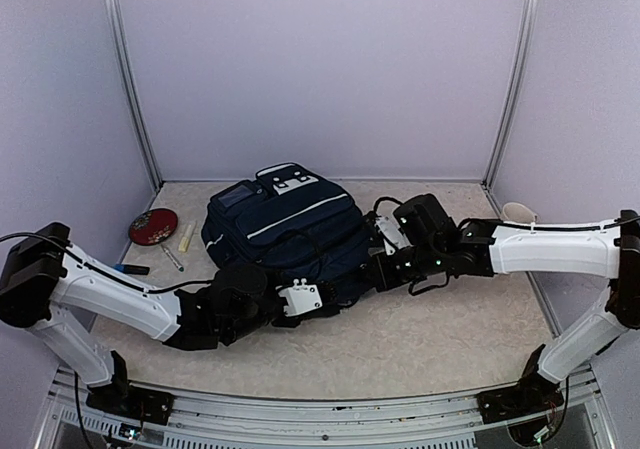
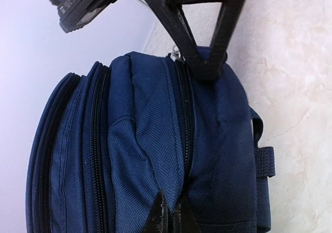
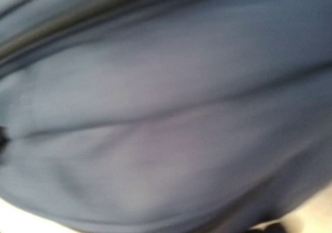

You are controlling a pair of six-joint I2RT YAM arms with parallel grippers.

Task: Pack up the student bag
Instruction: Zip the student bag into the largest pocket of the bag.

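student bag [image 1: 285, 219] lies flat; left end effector [image 2: 168, 217] and right end effector [image 2: 206, 71] both clamp its fabric.

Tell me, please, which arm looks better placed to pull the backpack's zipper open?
Right, probably: the right gripper is pinched shut beside the metal zipper pull, while the left gripper clamps the backpack along its zipper seam, suited to bracing.

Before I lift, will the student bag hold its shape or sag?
The student bag likely sags: its fabric creases where pinched. Its bulging sides suggest some weight. Woven cloth on the table should drag, not slide freely.
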